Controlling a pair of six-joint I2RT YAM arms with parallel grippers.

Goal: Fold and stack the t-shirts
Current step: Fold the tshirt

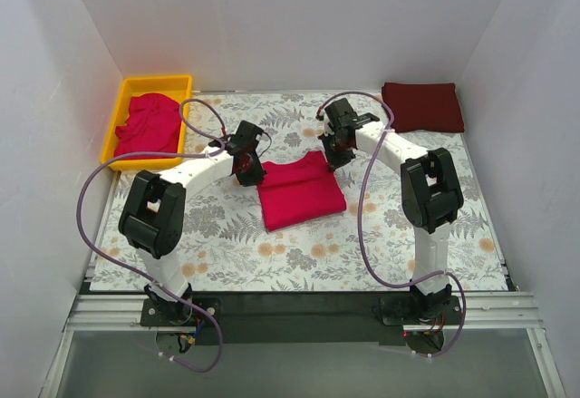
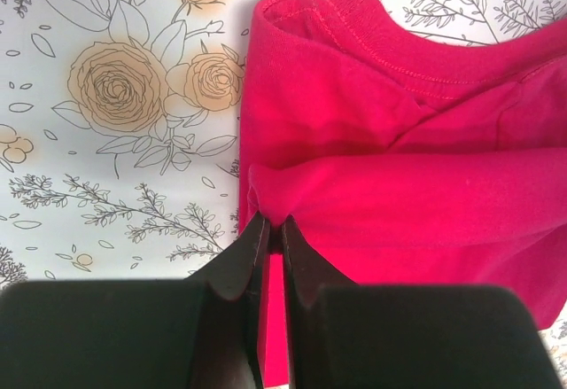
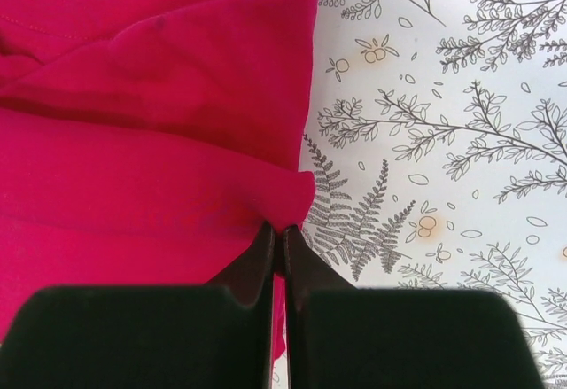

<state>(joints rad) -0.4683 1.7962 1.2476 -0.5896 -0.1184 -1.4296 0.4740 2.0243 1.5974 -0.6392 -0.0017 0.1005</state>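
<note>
So here's what we've got: the pink t-shirt [image 1: 302, 196] is lying in the middle of the floral surface [image 1: 272, 257], partly folded into a rough rectangle that sits a bit skewed; both arms are reaching in over it from either side

The left claw [image 1: 247, 170] is at the shirt's far left corner and the right claw [image 1: 336, 156] is at the far right corner; from above we can't really make out the fingers, but the wrist views sort that out

In the left wrist view the two dark fingers are pressed together with a sliver of pink cloth showing between them, so that claw is clamped on the left end of a folded-over layer of the pink t-shirt; past that fold we can see the ribbed collar [image 2: 332, 19] and its stitching, lying flat against the printed roses

It's the same story in the right wrist view; the fingers are pinched shut on the right end of that fold, pink cloth caught between them, and the bare fern print is just off to the right

As for the other shirts: a crumpled pink t-shirt [image 1: 149, 124] is sitting in the yellow tray [image 1: 156, 81] at the far left corner of the surface; we can't tell if there's more than one in that heap; a maroon t-shirt [image 1: 422, 106] is folded flat at the far right corner, well apart from both claws and from the one being held
</note>
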